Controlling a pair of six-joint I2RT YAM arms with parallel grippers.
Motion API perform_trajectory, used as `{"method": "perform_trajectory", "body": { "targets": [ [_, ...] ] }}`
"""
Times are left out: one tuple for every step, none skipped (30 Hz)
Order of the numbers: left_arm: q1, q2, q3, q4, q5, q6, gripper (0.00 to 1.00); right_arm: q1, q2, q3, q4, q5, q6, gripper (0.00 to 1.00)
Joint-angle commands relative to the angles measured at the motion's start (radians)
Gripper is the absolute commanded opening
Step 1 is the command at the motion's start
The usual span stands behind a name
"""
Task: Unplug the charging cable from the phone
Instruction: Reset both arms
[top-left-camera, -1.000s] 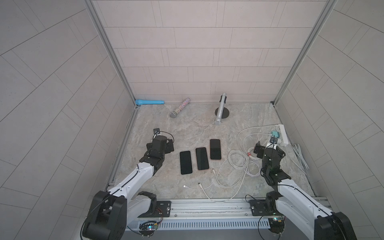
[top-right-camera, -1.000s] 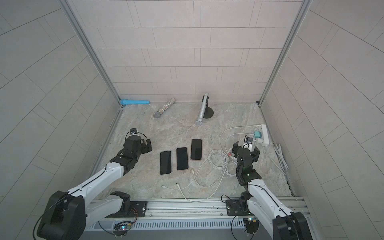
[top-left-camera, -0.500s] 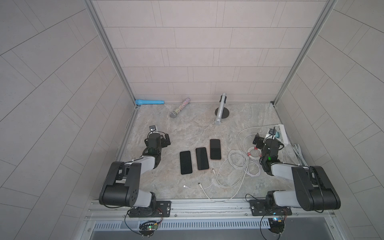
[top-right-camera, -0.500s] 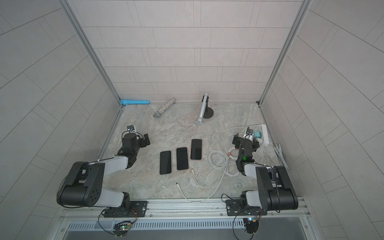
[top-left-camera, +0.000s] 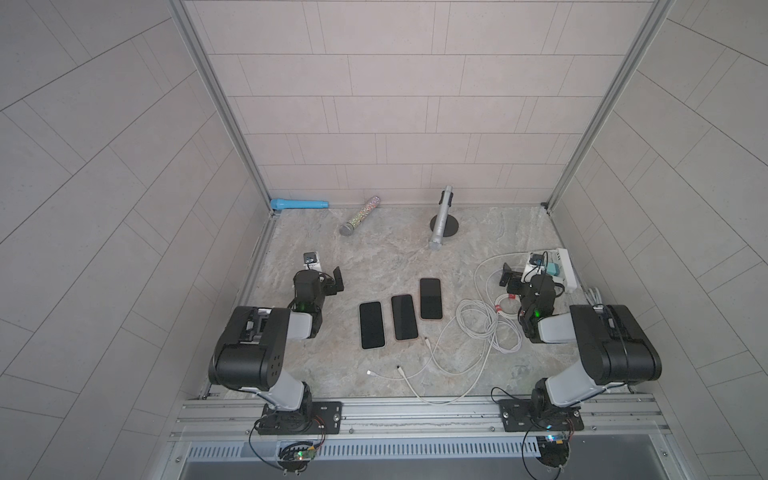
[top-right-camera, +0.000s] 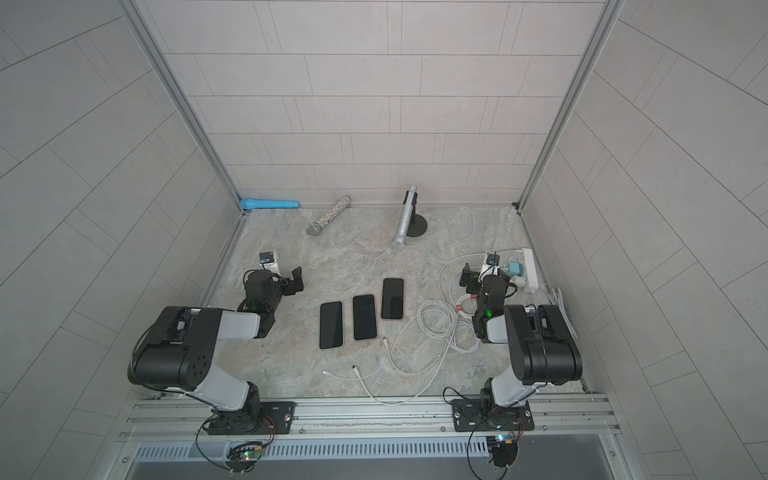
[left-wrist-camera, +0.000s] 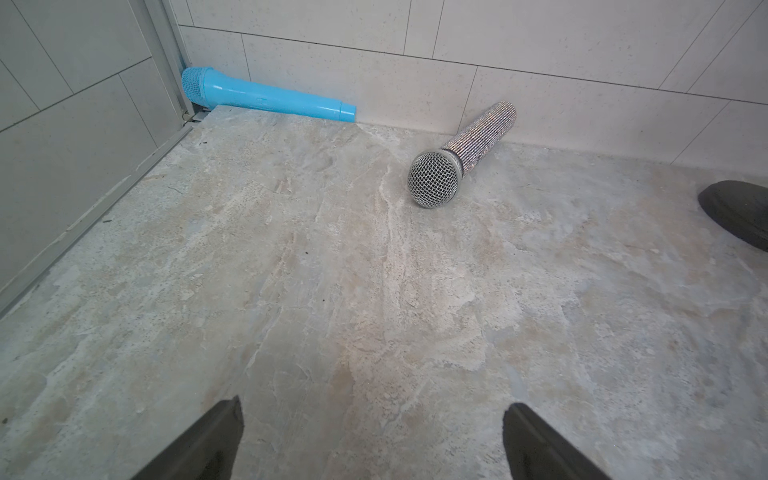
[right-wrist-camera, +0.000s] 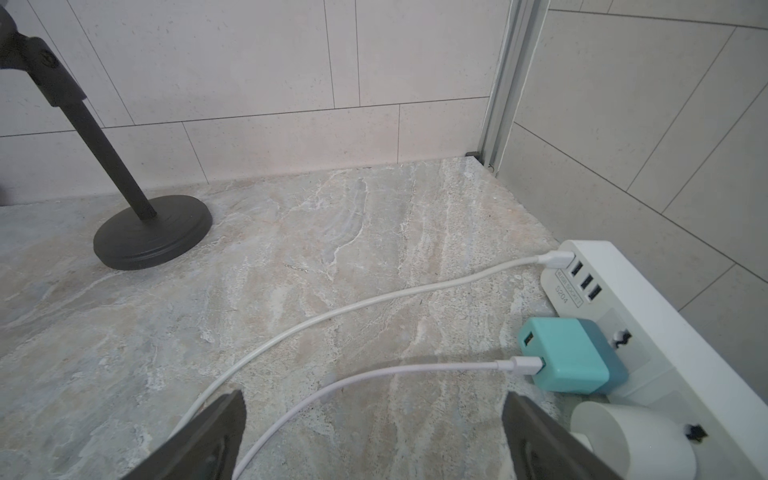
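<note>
Progress first: in both top views I am seeing the three phones (top-left-camera: 404, 317) lying side by side in the middle of the table (top-left-camera: 374, 249), while the white charging cable (top-left-camera: 486, 328) is coiling just right of them. Its connector ends (top-left-camera: 399, 368) are lying loose toward the near edge, one just beside the middle phone yet apparently not seated in it, so I am judging the unplugging done, with nothing left but parking. Through the left wrist camera, the left gripper (left-wrist-camera: 372, 409) is standing spread wide over bare table, gripping nothing and facing a sparkly microphone (left-wrist-camera: 457, 162) and a blue microphone (left-wrist-camera: 266, 97) by the far wall. Through the right wrist camera, the right gripper (right-wrist-camera: 374, 399) is gaping too, pinching nothing. Cable runs are passing beneath it toward the teal charger (right-wrist-camera: 569, 357) and the white power strip (right-wrist-camera: 665, 316), and I am not managing to tell whether it is touching them.
</note>
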Motion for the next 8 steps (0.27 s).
{"method": "perform_trajectory", "body": {
  "targets": [
    [0.0, 0.005, 0.011, 0.015, 0.014, 0.011, 1.0, 0.002, 0.001, 0.026, -0.014, -0.045, -0.026, 1.0],
    [0.001, 0.007, 0.021, 0.002, 0.011, 0.009, 1.0, 0.009, 0.001, 0.039, -0.041, -0.081, -0.048, 1.0],
    [0.0, 0.008, 0.018, 0.017, 0.01, 0.008, 1.0, 0.011, 0.002, 0.049, -0.052, -0.108, -0.061, 1.0],
    [0.0, 0.015, 0.013, 0.035, 0.01, 0.012, 1.0, 0.01, 0.003, 0.048, -0.05, -0.111, -0.061, 1.0],
    [0.0, 0.014, 0.011, 0.038, 0.009, 0.015, 1.0, 0.01, 0.003, 0.047, -0.049, -0.112, -0.062, 1.0],
    [-0.001, 0.004, 0.004, 0.036, 0.011, 0.015, 1.0, 0.01, 0.003, 0.047, -0.048, -0.113, -0.061, 1.0],
    [-0.001, -0.001, 0.003, 0.032, 0.017, 0.015, 1.0, 0.01, 0.002, 0.045, -0.046, -0.113, -0.059, 1.0],
    [-0.001, 0.004, 0.003, 0.046, 0.017, 0.017, 1.0, 0.01, 0.001, 0.043, -0.047, -0.114, -0.059, 1.0]
  ]
}}
